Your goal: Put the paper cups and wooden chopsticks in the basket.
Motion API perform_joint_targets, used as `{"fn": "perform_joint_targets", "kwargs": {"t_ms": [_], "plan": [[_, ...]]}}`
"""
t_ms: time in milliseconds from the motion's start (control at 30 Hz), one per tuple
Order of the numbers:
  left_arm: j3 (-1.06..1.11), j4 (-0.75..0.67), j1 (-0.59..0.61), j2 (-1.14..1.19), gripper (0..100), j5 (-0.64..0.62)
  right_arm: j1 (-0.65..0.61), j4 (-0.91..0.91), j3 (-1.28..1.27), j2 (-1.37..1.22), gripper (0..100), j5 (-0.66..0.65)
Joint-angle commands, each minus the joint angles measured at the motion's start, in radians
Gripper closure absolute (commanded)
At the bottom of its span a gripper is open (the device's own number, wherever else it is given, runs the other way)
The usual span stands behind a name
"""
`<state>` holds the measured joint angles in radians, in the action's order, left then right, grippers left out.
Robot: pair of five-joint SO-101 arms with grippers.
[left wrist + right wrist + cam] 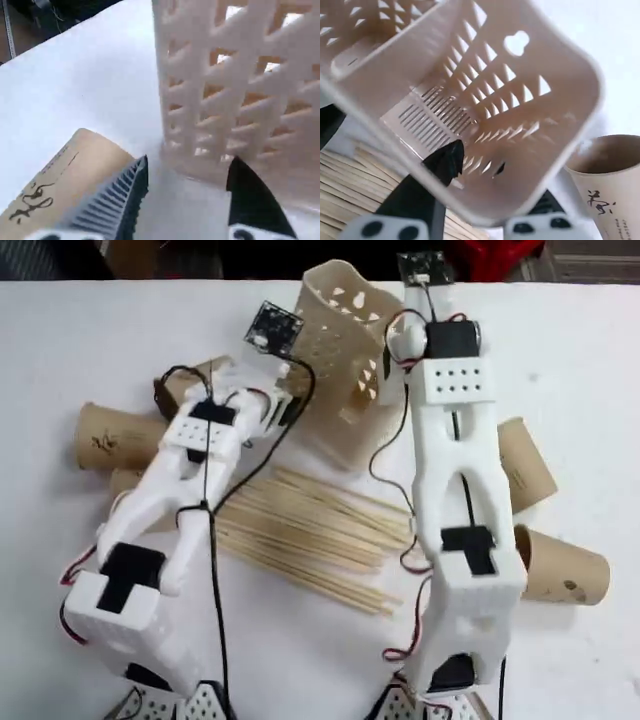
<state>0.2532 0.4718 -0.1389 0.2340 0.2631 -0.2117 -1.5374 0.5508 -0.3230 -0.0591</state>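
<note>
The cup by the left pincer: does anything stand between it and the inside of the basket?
Yes. The brown paper cup lies beside the open left pincer, and the cream latticed plastic basket turns its side wall toward them, not its opening. The right pincer grips its rim.

left tool (189,165) open | right tool (479,167) clamped on basket (555,115)

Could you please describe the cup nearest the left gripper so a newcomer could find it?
Find the tilted cream basket. Just left of it, by the left gripper, a brown cup lies on its side; no other cup is nearer the basket.
</note>
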Motion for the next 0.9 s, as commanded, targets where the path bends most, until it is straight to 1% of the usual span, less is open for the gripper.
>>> {"fn": "perform_joint_targets", "kwargs": {"t_ms": [0, 100, 233, 267, 367, 433, 600, 700, 800, 867], "plan": [[-0.046, -0.005, -0.018, 0.042, 74, -0.012, -0.107, 0.173, -0.258, 0.17, 98.3, -0.048], [-0.074, 0.002, -0.01, 0.065, 74, -0.012, -0.122, 0.39, -0.545, 0.311, 98.3, -0.058], [-0.072, 0.003, -0.01, 0.065, 74, -0.014, -0.117, 0.716, -0.924, 0.516, 98.0, -0.127], [-0.074, 0.011, -0.01, 0.065, 74, -0.014, -0.117, 0.779, -1.0, 0.562, 96.4, -0.133], [-0.08, 0.048, -0.008, 0.059, 74, -0.014, -0.116, 0.908, -1.163, 0.667, 87.6, -0.138], [-0.078, 0.08, 0.001, 0.033, 74, -0.015, -0.116, 0.928, -1.195, 0.69, 84.7, -0.138], [-0.08, 0.203, 0.028, -0.077, 74, -0.089, -0.122, 0.926, -1.2, 0.696, 84.3, -0.133], [-0.08, 0.279, 0.058, -0.162, 74, -0.098, -0.124, 0.894, -1.192, 0.704, 83.0, -0.133], [-0.089, 0.361, 0.081, -0.246, 74, -0.098, -0.116, 0.84, -1.154, 0.72, 76.2, -0.138], [-0.133, 0.446, 0.101, -0.302, 74, -0.098, -0.105, 0.803, -1.128, 0.736, 71.1, -0.14]]}}
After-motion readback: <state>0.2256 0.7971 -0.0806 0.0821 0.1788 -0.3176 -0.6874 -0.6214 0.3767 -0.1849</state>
